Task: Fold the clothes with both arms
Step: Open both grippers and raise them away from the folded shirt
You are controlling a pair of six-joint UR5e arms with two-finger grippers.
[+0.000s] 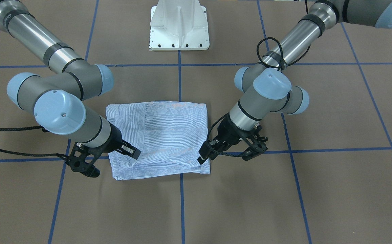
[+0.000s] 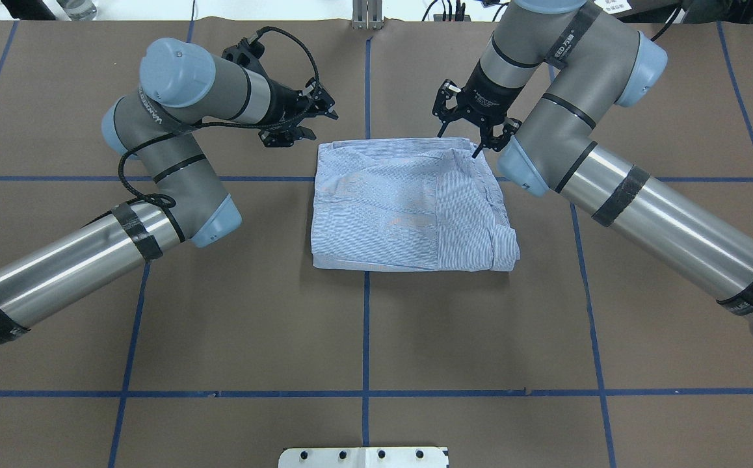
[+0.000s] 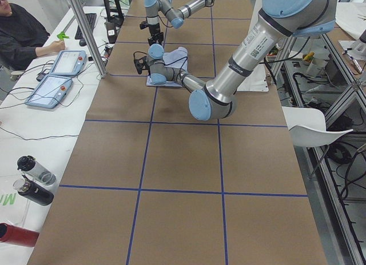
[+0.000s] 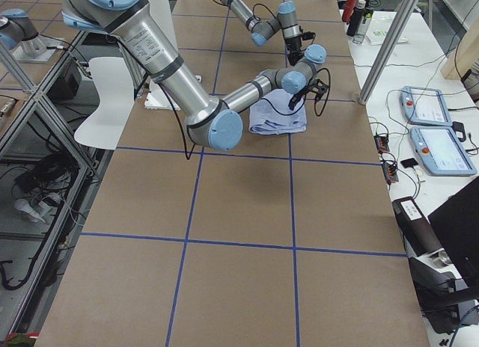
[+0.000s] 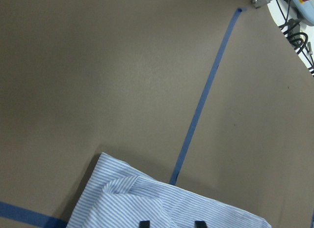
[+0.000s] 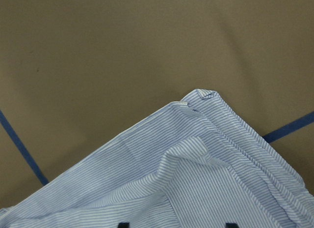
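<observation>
Near side first: shirt (image 2: pixel 409 208) lay flat at the middle of the table (image 2: pixel 220 312), folded to a rectangle; long axis ran across the table, robot's left to right; thick layered edges bunched at its right end; collar not made out, so which way it headed is probably not readable. At the far edge, left gripper (image 2: pixel 318 127) sat just off the far-left corner, jaws apart, empty; right gripper (image 2: pixel 460 144) over the far-right corner, jaws wide, empty. Likely step: pinch both far corners; catch every layer, close together, lift level, keep the edge taut.
</observation>
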